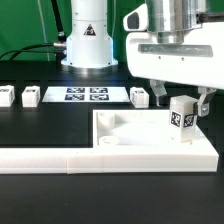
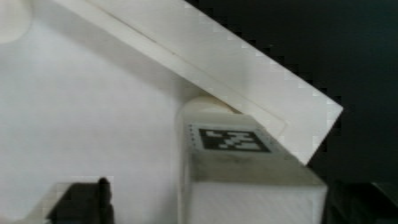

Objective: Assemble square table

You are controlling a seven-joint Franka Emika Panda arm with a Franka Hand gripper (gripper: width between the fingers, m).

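The white square tabletop [image 1: 140,135] lies tray-side up on the black table, and it fills the wrist view [image 2: 89,110] with its raised rim [image 2: 231,70] running diagonally. A white block leg [image 1: 182,117] with a black-and-white tag stands upright in the tabletop's corner on the exterior view's right; it also shows in the wrist view [image 2: 249,165]. My gripper [image 1: 187,104] straddles the leg's top. In the wrist view my gripper [image 2: 222,205] is open: one finger sits close to the leg, and the other finger [image 2: 80,200] stands apart from it.
A long white L-shaped border bar [image 1: 60,158] lies along the front against the tabletop. The marker board [image 1: 85,96] lies at the back. Loose white legs stand beside it: two on the exterior view's left [image 1: 6,97] [image 1: 30,98] and one on its right [image 1: 140,97].
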